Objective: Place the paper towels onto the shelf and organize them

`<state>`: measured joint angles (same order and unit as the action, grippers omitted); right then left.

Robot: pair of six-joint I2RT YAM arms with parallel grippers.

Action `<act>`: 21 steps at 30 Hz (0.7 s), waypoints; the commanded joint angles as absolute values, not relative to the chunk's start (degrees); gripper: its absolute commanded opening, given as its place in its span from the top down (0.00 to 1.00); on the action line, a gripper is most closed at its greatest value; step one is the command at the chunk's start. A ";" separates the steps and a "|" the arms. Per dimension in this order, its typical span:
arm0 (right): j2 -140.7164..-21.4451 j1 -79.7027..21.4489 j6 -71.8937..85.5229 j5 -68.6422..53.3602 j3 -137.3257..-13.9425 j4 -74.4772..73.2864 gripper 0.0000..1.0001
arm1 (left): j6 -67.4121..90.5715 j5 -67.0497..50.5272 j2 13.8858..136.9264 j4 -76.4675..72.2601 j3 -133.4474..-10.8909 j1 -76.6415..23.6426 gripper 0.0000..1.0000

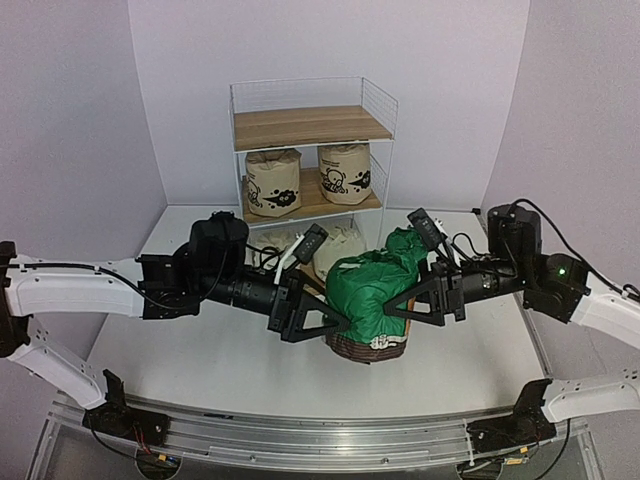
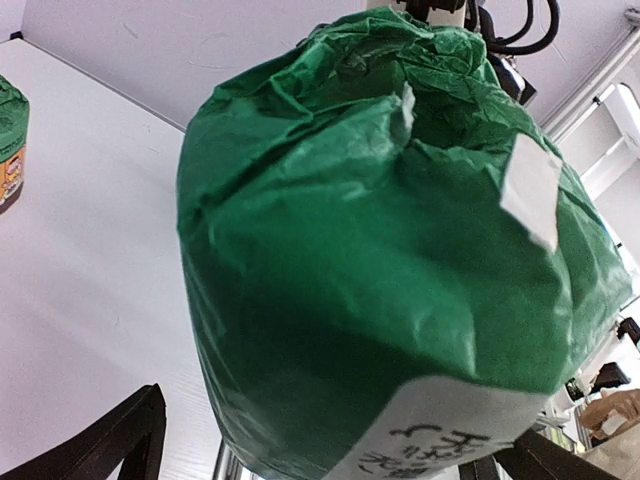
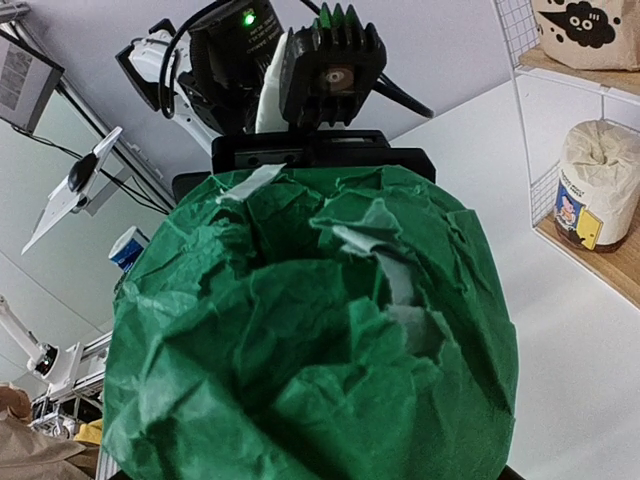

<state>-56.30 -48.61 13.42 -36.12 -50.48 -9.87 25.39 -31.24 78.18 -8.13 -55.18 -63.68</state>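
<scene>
Table white, both arms bolted at its near edge. Shelf stands at the far centre: top board bare, middle board carrying the left beige roll and the right beige roll side by side. The bottom board carries the left white roll and the right white roll, both partly hidden behind the arms.

Left gripper reaches in from the left, its fingers spread to either side of the green roll but not grasping it. Right gripper meets the same roll from the right. Its own view is filled by the gathered green top, but it holds the roll. The green roll is held above mid-table, in front of the shelf, apart from it.

Second green roll with a brown band shows at the left edge of the left wrist view, on the table
</scene>
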 commanded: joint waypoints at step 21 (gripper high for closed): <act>-65.58 -50.21 8.23 -6.26 -84.94 -22.33 1.00 | 31.25 8.26 55.83 10.49 -53.86 -63.37 0.00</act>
